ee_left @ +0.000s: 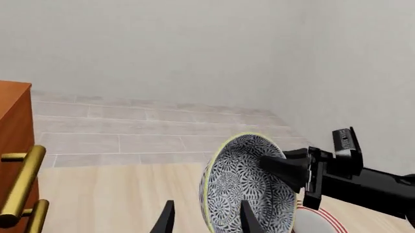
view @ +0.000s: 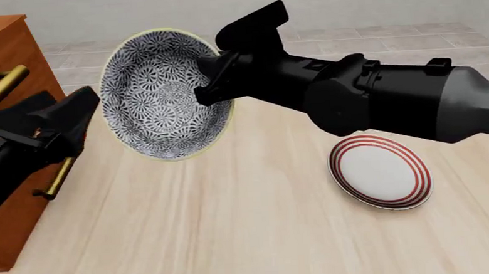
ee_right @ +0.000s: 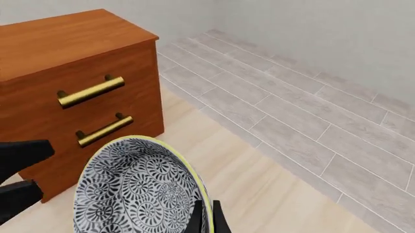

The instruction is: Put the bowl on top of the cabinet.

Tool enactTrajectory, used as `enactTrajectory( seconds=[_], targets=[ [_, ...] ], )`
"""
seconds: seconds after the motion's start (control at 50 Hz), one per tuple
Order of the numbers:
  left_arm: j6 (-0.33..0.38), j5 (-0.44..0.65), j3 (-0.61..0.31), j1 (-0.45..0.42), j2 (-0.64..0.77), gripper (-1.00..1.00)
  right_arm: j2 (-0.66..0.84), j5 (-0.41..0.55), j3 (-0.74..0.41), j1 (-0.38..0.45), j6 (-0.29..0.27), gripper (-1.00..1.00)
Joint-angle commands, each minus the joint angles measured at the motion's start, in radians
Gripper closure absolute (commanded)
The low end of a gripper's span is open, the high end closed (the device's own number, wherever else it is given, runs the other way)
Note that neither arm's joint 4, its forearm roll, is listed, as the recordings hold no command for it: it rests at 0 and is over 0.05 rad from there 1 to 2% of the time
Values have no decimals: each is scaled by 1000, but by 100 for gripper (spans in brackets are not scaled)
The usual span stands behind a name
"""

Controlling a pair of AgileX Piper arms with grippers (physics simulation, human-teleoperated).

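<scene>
- The right hand (view: 211, 82) is pinched on the rim of the bowl (view: 165, 94), which hangs tipped on edge in mid-air, its mouth facing the front camera.
- In the right wrist view the fingers (ee_right: 196, 219) straddle that thin rim, so the hold looks slim; I'd carry it gently.
- The cabinet (ee_right: 77, 92) stands off to the left, its flat top bare in the right wrist view.
- The left hand (view: 82, 111) hovers just beside the bowl with its fingers parted and nothing in them; it sits between bowl and cabinet, so it should clear out.
- Best play: lift above the top edge, swing across, level the bowl, then lower it.
- The plate (view: 380, 171) lies on the tabletop (view: 232, 225), well out of the way.
</scene>
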Motion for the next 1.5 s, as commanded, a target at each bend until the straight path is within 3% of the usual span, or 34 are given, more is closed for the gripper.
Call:
enactTrajectory(
  seconds=[0.02, 0.4, 0.98, 1.0, 1.04, 1.38, 1.4, 1.5],
  targets=[
    [-30, -65, -37, -44, 97, -100, -12, -2, -2, 4, 3, 100],
    [-60, -153, -11, -20, 225, -100, -16, -1, -8, 11, 5, 100],
    [-72, -232, 4, -81, 327, -100, -15, 4, -17, 19, 2, 100],
    [-69, -232, 7, -74, 319, 100, -15, 5, -17, 19, 1, 100],
    [-29, -222, 12, -56, 287, 100, -16, 6, -18, 20, 2, 100],
    [-67, -229, 9, -48, 305, 100, -29, 4, -14, 38, 11, 100],
    [-67, -229, 8, -49, 305, 100, -29, 5, -15, 38, 15, -100],
    [-67, -228, 5, -44, 304, 100, -29, 6, -14, 58, 17, -100]
  ],
)
